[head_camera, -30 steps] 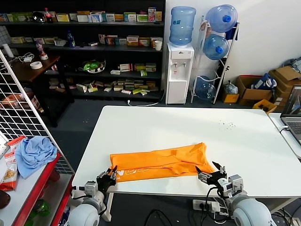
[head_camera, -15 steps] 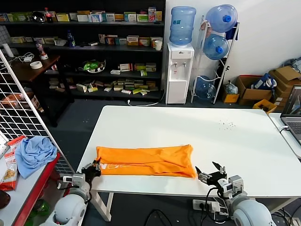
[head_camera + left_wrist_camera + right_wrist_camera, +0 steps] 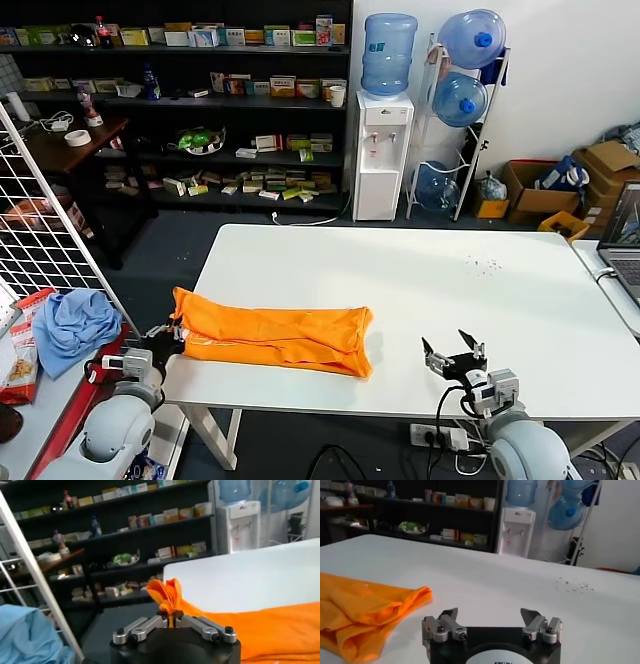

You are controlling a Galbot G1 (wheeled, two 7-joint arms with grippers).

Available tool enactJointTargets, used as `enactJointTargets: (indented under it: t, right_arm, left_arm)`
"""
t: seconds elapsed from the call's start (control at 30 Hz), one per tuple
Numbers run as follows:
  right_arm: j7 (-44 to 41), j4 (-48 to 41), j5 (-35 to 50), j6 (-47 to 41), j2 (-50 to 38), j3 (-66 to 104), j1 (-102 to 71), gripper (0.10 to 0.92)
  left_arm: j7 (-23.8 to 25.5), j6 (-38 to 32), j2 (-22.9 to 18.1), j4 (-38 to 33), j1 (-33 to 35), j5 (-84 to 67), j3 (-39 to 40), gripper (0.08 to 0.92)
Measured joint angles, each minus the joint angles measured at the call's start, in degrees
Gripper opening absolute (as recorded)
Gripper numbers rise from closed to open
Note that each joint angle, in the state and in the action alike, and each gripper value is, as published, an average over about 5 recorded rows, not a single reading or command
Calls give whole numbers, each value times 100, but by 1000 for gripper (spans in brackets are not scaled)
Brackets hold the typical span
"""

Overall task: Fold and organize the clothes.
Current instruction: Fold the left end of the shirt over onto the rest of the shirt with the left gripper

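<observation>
1. The orange T-shirt (image 3: 270,340) is folded into a long, narrow band, bright orange, with soft creases running along its length and a little white print near the end by the robot's left arm.
2. Its long axis runs across the white table (image 3: 480,300) from the robot's left toward its right, roughly in line with the near edge and tilted a little, the left end sitting slightly farther from the robot than the right end.
3. It lies on the robot's left half of the table, near the front edge, with its left end reaching the table's left edge.
4. The left gripper (image 3: 172,336) is at that left edge, its fingers pressed together on a bunched tip of the shirt; in the left wrist view the orange cloth (image 3: 167,592) stands up in a small peak between the closed tips (image 3: 171,614).
5. The right gripper (image 3: 452,355) hangs above the front edge on the robot's right, fingers spread and holding nothing, well apart from the shirt's right end (image 3: 395,605).
6. To the robot's left, beside a wire grid panel (image 3: 45,215), a red-edged rack shelf (image 3: 100,365) holds a crumpled light blue cloth (image 3: 75,325) and a snack packet (image 3: 22,350).
7. Behind the table, dark shelves (image 3: 200,100) carry rows of small boxes, and a water dispenser (image 3: 383,150) stands with a blue bottle on top.
</observation>
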Motion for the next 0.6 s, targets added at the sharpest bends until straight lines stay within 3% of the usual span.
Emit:
enactJointTargets:
  t: [0.27, 0.6]
  right_arm:
    - [170, -168, -86, 326, 91, 52, 87, 823]
    - [268, -324, -157, 528, 232, 68, 133, 823]
  left_arm:
    - [-152, 94, -245, -587, -3, -136, 657, 132]
    - [-264, 87, -783, -618, -322, -133, 1687, 132]
